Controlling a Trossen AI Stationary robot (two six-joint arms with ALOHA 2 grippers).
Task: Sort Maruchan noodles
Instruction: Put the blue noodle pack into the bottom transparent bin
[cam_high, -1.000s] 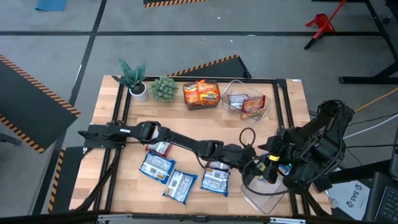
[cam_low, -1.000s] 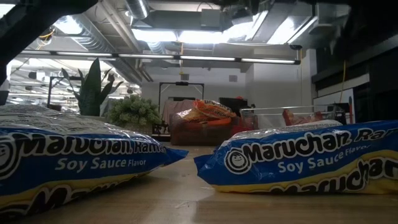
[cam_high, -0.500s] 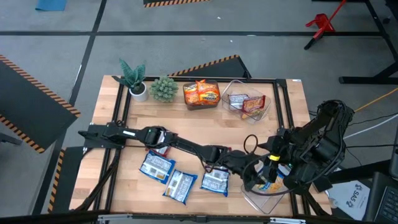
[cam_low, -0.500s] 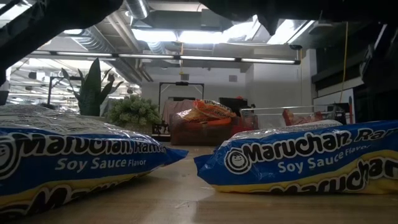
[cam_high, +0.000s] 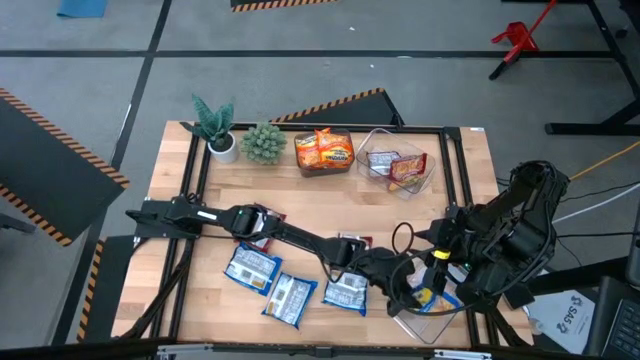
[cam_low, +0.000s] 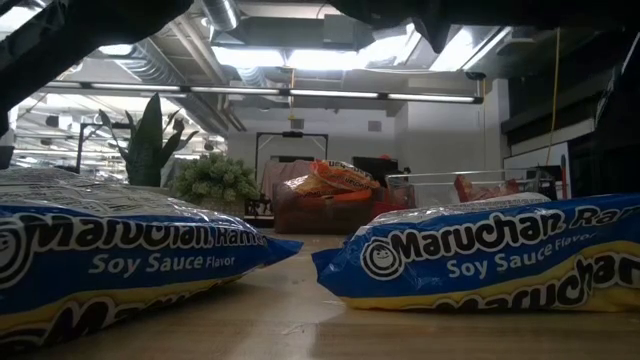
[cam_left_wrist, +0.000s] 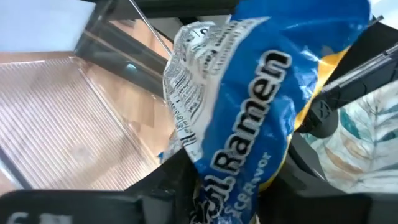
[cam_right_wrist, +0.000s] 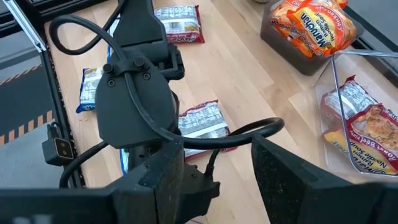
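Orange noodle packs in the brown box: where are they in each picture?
High view: orange noodle packs at the table's far edge, middle.
Low view: far back, centre.
Left wrist view: not in it.
Right wrist view: far across the table.
Shared landmark: the clear bin of red packs beside them.

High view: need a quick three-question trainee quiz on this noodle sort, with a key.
1. True or false: the right gripper holds a packet.
2. The left gripper holds a blue ramen packet over: A) the clear bin; B) a potted plant; C) bare table.
3. How many loose blue packets lie flat on the table?
Key: 1 false, its fingers are open and empty. 2 A. 3 three.
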